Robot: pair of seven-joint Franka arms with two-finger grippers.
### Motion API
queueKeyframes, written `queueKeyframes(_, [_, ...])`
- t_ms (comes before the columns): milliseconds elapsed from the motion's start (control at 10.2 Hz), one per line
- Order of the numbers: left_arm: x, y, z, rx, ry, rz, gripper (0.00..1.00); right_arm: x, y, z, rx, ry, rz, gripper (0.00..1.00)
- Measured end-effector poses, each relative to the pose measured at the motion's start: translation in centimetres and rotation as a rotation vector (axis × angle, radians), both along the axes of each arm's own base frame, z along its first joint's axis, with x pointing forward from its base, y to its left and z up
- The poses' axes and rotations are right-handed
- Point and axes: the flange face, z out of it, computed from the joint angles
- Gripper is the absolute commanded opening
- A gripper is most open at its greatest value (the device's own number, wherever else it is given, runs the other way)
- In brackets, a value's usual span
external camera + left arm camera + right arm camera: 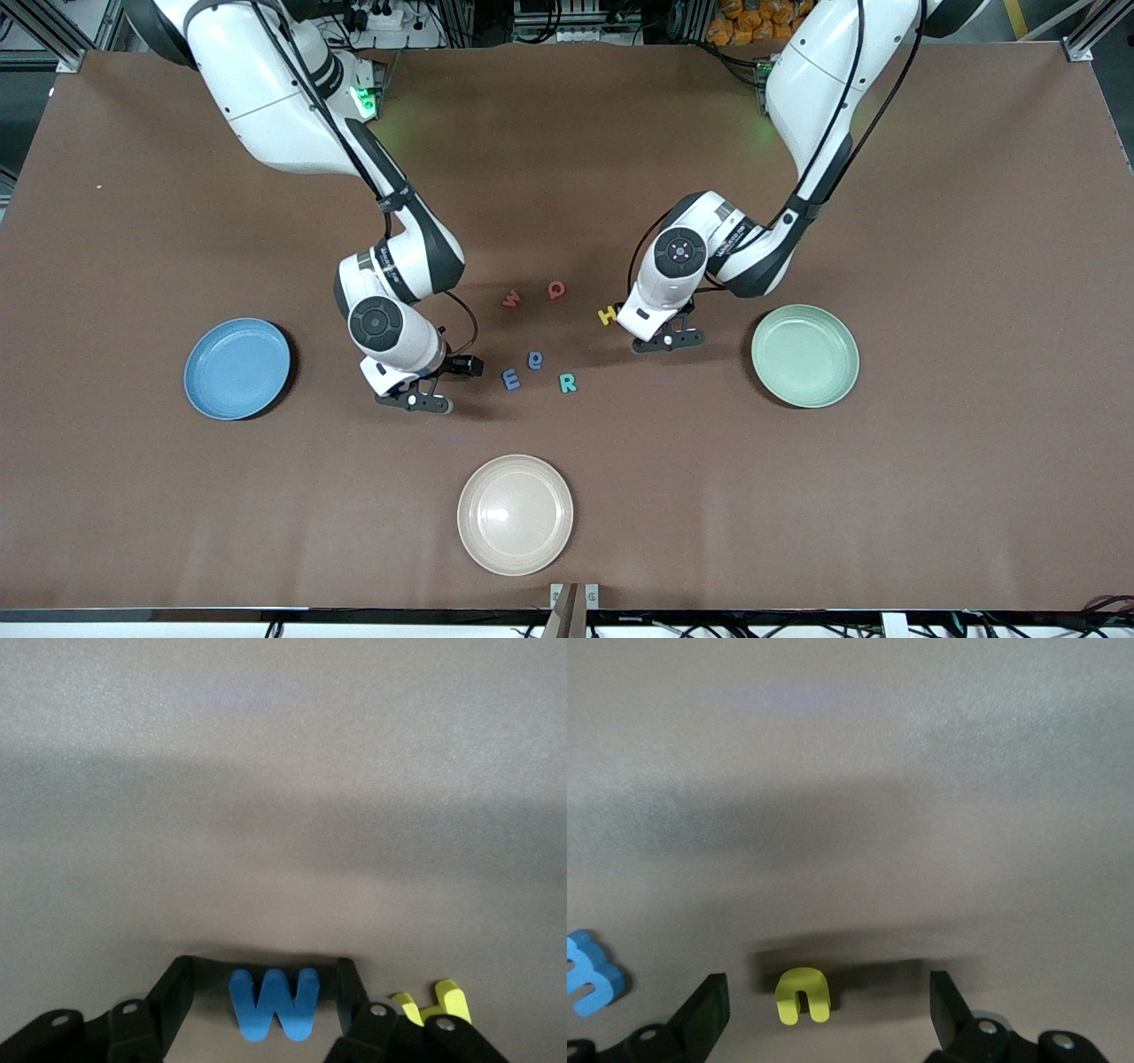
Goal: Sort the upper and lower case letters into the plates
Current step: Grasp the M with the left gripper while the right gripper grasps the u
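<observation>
Progress: no letter is seen in any plate, so the sorting is judged to be at its start, with all pieces left to move.
Cream plate (515, 515): nearest the camera, bare, and not needed for the task.
Right gripper (414, 400): set low, beside the cluster of letters; fingers apart around a yellow n (803, 995), not closed on it.
Blue plate (237, 368): at the right arm's end, nothing placed in it.
Green plate (804, 354): at the left arm's end, also bare.
Cluster: blue E (511, 379), blue e (535, 360), teal R (567, 382) lie nearer; red w (511, 299) and red Q (555, 289) farther.
Left gripper (668, 339): beside the yellow H (608, 315); fingers closing around a blue W (274, 1005), which is not yet lifted.
</observation>
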Motion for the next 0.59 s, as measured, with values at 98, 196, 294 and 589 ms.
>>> queueKeyframes(98, [-0.07, -0.04, 0.09, 0.000, -0.001, -0.001, 0.58, -0.14, 0.04, -0.20, -0.001, 0.004, 0.001, 1.00])
queueKeyframes(196, [-0.08, -0.04, 0.10, -0.001, -0.001, -0.001, 0.51, -0.27, 0.12, -0.36, -0.002, 0.007, 0.003, 1.00])
queueKeyframes(294, [-0.15, -0.08, 0.17, -0.001, -0.001, -0.003, 0.41, -0.46, 0.30, -0.49, -0.003, 0.010, 0.006, 1.00])
queueKeyframes(589, [-0.37, -0.12, 0.52, -0.001, -0.003, -0.006, 0.32, -0.79, 0.66, -0.70, -0.005, 0.014, 0.013, 1.00])
